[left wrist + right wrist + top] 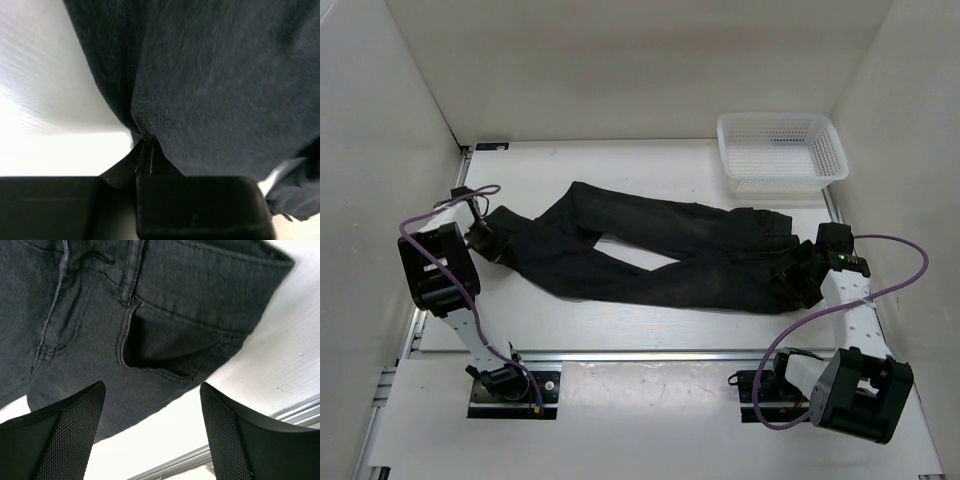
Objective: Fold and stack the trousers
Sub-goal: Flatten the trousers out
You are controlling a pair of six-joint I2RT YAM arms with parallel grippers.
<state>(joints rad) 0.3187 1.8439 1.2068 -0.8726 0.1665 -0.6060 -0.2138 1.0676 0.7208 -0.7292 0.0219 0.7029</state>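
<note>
The black trousers [650, 255] lie spread across the white table, leg ends at the left and waistband at the right. My left gripper [485, 238] sits at the leg ends. In the left wrist view it [143, 150] is shut on a pinched fold of the trousers [225, 75], and the cloth puckers toward the jaws. My right gripper [807, 272] is at the waistband end. In the right wrist view it [152, 415] stands open at the edge of the trousers [150, 300], by a pocket opening, with cloth and bare table between its fingers [70, 435].
A white mesh basket [780, 150] stands at the back right corner, beyond the waistband. White walls close in the table on the left, right and back. A metal rail [650, 354] runs along the near edge in front of both arm bases.
</note>
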